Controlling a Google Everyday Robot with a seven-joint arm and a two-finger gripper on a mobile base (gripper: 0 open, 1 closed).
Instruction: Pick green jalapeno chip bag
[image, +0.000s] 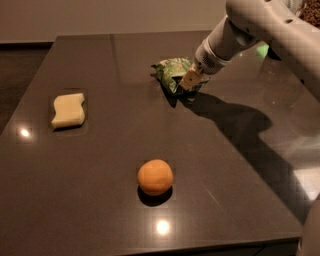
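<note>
The green jalapeno chip bag (173, 71) is a small crinkly green bag at the back middle of the dark table (100, 200). My gripper (189, 80) reaches in from the upper right and is shut on the bag's right side. One pale fingertip (190, 79) shows against the bag. The bag looks raised slightly off the table, with a dark shadow beneath it. The right end of the bag is hidden behind the gripper.
An orange (155, 176) sits at the front middle of the table. A pale yellow wavy sponge (68, 110) lies at the left. My arm (270, 30) crosses the table's upper right and casts a shadow over the right side.
</note>
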